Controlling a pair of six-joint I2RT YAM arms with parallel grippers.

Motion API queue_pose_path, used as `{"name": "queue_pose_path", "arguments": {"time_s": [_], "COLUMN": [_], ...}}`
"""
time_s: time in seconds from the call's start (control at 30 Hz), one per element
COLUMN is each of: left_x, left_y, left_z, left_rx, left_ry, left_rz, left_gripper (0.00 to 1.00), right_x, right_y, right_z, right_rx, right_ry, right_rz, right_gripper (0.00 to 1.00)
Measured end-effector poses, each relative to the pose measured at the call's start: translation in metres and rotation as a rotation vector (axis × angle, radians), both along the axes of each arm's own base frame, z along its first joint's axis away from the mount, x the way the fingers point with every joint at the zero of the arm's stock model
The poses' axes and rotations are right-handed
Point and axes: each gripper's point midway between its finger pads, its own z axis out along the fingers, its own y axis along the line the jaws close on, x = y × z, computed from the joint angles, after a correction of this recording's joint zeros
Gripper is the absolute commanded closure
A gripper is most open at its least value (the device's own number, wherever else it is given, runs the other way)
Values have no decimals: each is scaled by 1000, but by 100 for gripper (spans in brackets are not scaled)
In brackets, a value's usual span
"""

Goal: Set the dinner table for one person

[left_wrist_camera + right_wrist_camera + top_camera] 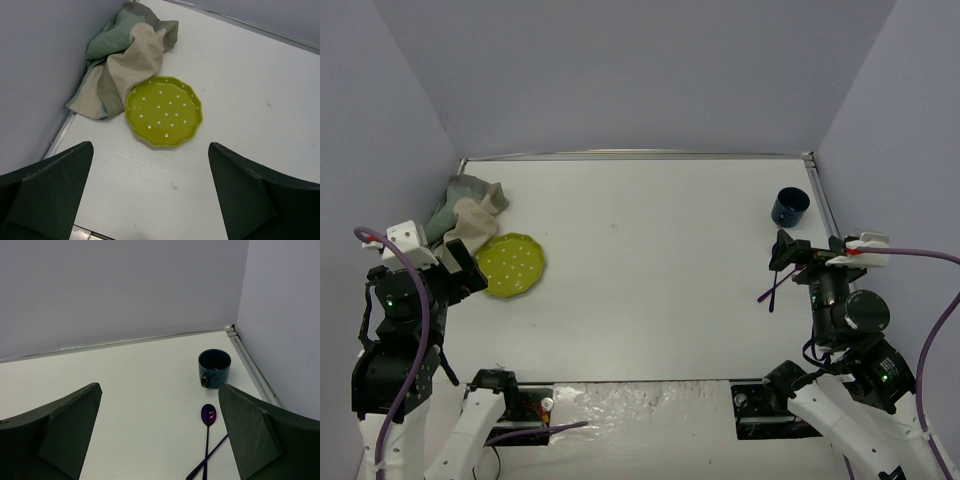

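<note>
The white dinner table (pixel 650 280) fills the top view. A lime-green plate with white dots (pixel 511 265) lies flat at its left, touching a crumpled green and beige cloth mat (pixel 467 213) in the far left corner. My left gripper (pixel 465 268) is open and empty, hovering just near of the plate (pixel 163 111). A dark blue mug (pixel 789 206) stands upright at the far right. A purple spoon (pixel 207 425) lies crossed with a second purple utensil (pixel 215 449) near the mug (pixel 214 368). My right gripper (pixel 785 252) is open and empty above the utensils (pixel 775 285).
Grey-blue walls close the table on the left, back and right. A thin metal rail (pixel 640 155) runs along the far edge and another (pixel 252 365) along the right side, close to the mug. The cloth (pixel 125 60) lies against the left wall.
</note>
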Motion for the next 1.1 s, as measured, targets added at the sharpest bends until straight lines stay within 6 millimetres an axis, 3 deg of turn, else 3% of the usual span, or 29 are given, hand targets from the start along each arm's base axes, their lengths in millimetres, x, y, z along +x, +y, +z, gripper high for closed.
{"name": "queue_pose_path", "arguments": {"time_s": [0.3,0.53,0.73,0.93,1.1], "left_x": [5,25,63,119,170], "left_y": [-3,-6,-8,1,39], "left_z": [-7,-26,-67,-100,-114], "left_rx": [-18,-60,-94,-80,-95], "left_ry": [8,59,177,268,293], "left_rz": [-3,13,59,122,233], "left_gripper": [3,3,3,3,3], "right_x": [3,19,44,58,63], "right_y": [14,46,81,107,130], "right_z": [-3,-24,-72,-113,-128], "right_rx": [8,43,28,13,33], "right_ry": [13,93,266,402,431], "right_rz": [63,161,225,285,369], "right_gripper": [0,0,0,0,0]}}
